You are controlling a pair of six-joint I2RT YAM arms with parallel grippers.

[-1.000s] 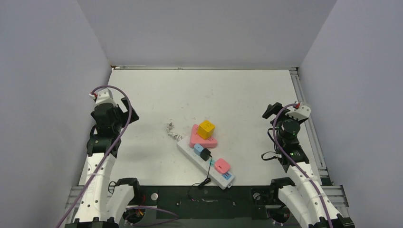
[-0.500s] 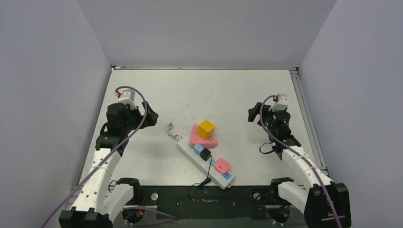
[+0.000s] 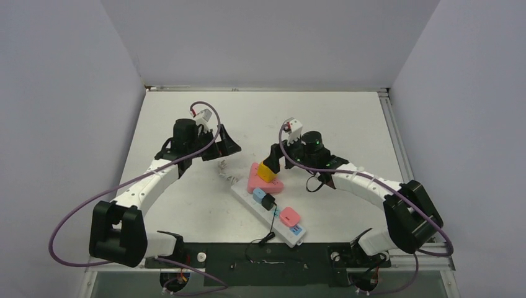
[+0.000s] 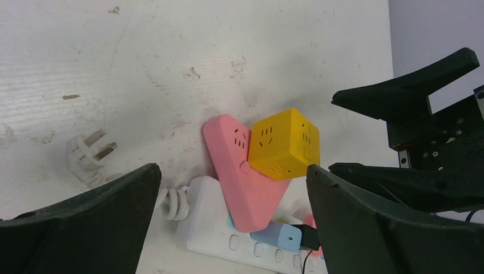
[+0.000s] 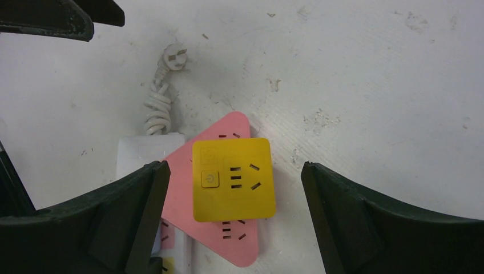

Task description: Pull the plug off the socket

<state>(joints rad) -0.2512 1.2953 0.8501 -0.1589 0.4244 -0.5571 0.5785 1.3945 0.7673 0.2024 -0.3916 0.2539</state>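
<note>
The socket, a long white power strip (image 3: 282,228), lies diagonally at the table's near middle. A pink triangular adapter (image 3: 254,180) sits on its far end, with a yellow cube plug (image 3: 270,169) on top. A blue-and-black plug (image 3: 265,200) and a pink plug (image 3: 289,216) sit further along. My right gripper (image 3: 273,159) is open and hovers over the yellow cube (image 5: 233,180), one finger on each side, not touching. My left gripper (image 3: 228,145) is open, just left of the strip's far end (image 4: 208,228), with the yellow cube (image 4: 283,144) ahead of it.
The strip's short white cord is coiled (image 5: 156,111) at its far end and ends in a loose white wall plug (image 5: 174,57) lying on the table. A thin black cable (image 3: 268,236) runs from the black plug toward the near edge. Grey walls enclose the table.
Both arms have swung in from the table's sides toward the middle. The left gripper now sits by the strip's far end and the right gripper over the yellow cube. The strip has not moved.
</note>
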